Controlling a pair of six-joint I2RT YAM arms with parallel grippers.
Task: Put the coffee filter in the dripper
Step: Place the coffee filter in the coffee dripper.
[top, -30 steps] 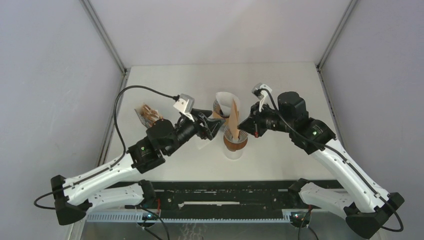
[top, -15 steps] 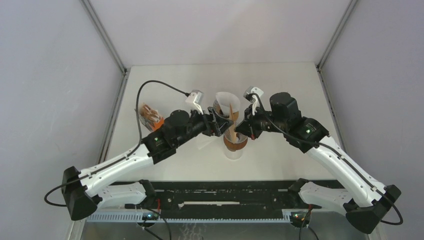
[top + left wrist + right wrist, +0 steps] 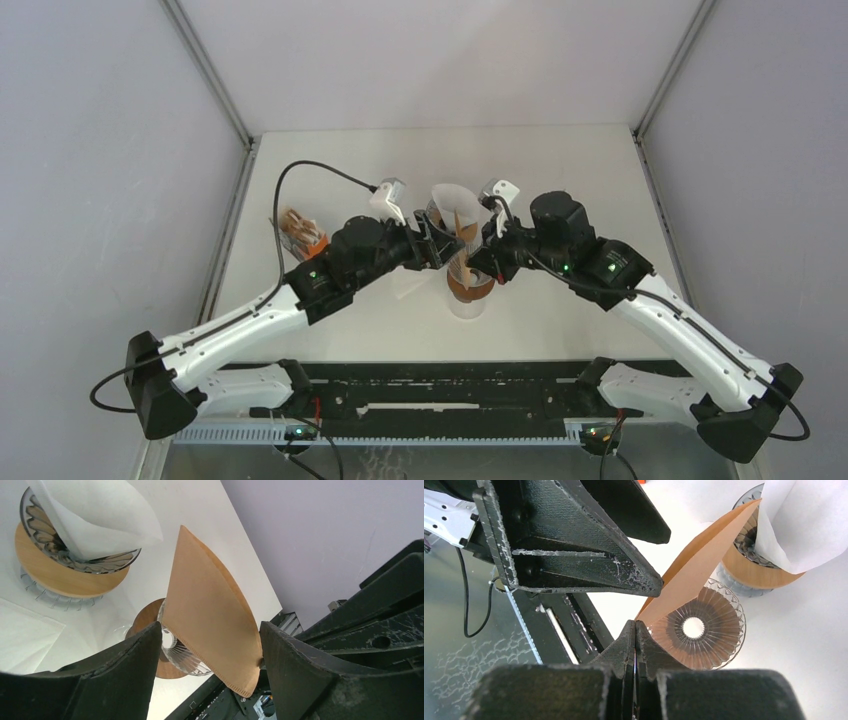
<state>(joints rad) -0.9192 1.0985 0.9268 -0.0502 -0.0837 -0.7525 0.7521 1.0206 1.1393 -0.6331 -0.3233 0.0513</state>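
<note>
From above, the filter [image 3: 466, 245] stands upright over the dripper [image 3: 469, 285]. Left wrist: my left pincer [image 3: 210, 630] gapes wide astride it, not clamping. Right wrist: my right pincer [image 3: 635, 630] is closed on its lower corner. It's light, floppy paper, so I hold it by the edges.

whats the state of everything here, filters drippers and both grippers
near dripper: empty
far dripper: holds white filter
white filter: opened out, seated
brown filter: folded flat, held above near dripper, not seated
left gripper: open, fingers either side of brown filter
right gripper: shut on brown filter
</note>
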